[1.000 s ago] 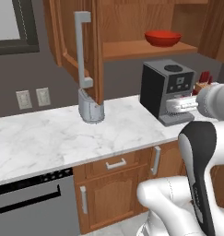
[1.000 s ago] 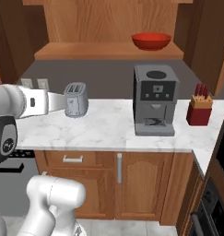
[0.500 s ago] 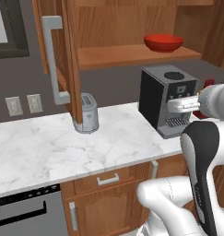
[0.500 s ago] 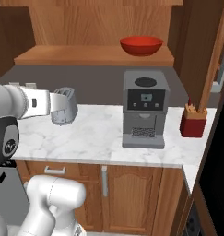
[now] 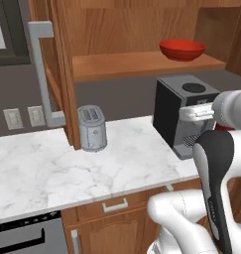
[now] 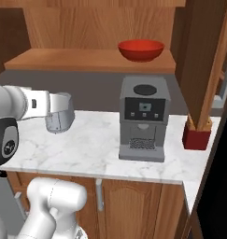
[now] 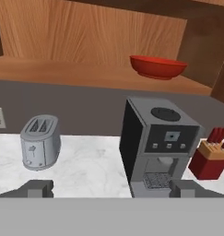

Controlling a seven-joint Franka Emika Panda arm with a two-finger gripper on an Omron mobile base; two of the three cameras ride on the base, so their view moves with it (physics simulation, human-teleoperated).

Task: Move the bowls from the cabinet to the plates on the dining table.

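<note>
A glossy red bowl [image 5: 182, 49] [image 6: 140, 50] [image 7: 157, 67] sits on the open cabinet's wooden shelf [image 5: 137, 65] [image 6: 82, 60], towards its right end. The left cabinet door [image 5: 56, 74] stands swung out, showing its grey bar handle [image 5: 42, 74]. My gripper [image 7: 111, 188] is open, its fingertips [image 7: 37, 188] wide apart with nothing between them. It hangs above the counter, well below and short of the bowl. The plates and the dining table are out of view.
A grey coffee machine [image 5: 184, 116] [image 6: 143, 119] [image 7: 159, 143] stands on the marble counter [image 5: 67, 173] directly under the bowl. A toaster [image 5: 92, 128] [image 7: 39, 143] is to its left and a red knife block [image 7: 210, 159] to its right. The right cabinet door [image 6: 203, 60] juts out.
Both base views have shifted with the base, so the cabinet and counter look closer and the door handle has slid left. The gripper has stayed open.
</note>
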